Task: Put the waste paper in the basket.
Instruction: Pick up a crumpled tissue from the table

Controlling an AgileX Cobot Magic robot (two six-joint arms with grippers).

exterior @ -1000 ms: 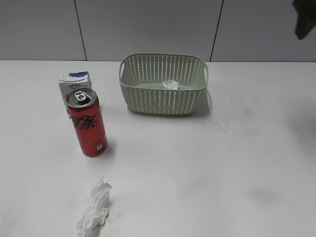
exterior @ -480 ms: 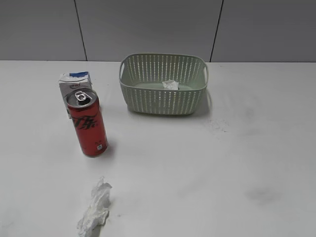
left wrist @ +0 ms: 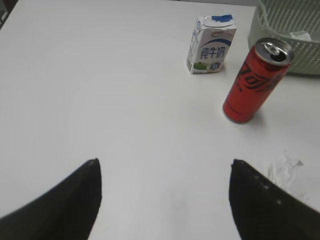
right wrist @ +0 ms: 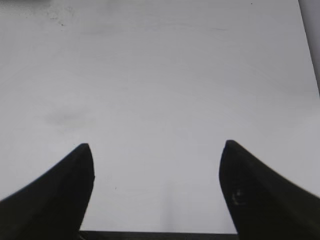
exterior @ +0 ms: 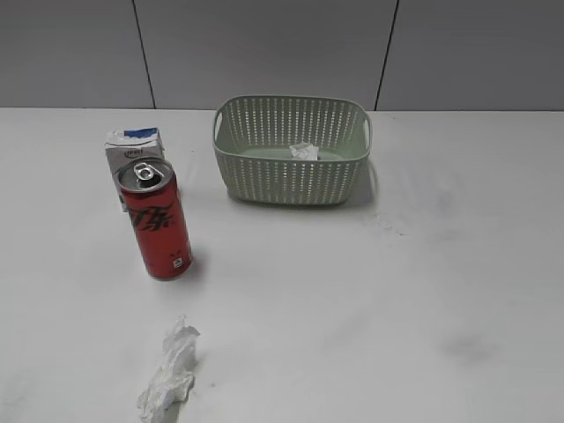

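Note:
An elongated wad of white waste paper (exterior: 169, 370) lies on the white table near the front left; it also shows in the left wrist view (left wrist: 286, 169). A second small wad (exterior: 304, 152) lies inside the pale green basket (exterior: 291, 185) at the back middle; the basket's corner (left wrist: 280, 40) shows in the left wrist view. My left gripper (left wrist: 164, 167) is open and empty above bare table, left of the front wad. My right gripper (right wrist: 156, 150) is open and empty above bare table. Neither gripper shows in the exterior view.
A red drink can (exterior: 157, 220) stands upright left of the basket, also in the left wrist view (left wrist: 255, 82). A white-and-blue carton (exterior: 132, 152) stands just behind it, also in the left wrist view (left wrist: 210, 45). A grey panelled wall runs behind the table.
The dark arm part at the top right of the exterior view one second ago has left the view. The paper, basket, can and carton have not moved.

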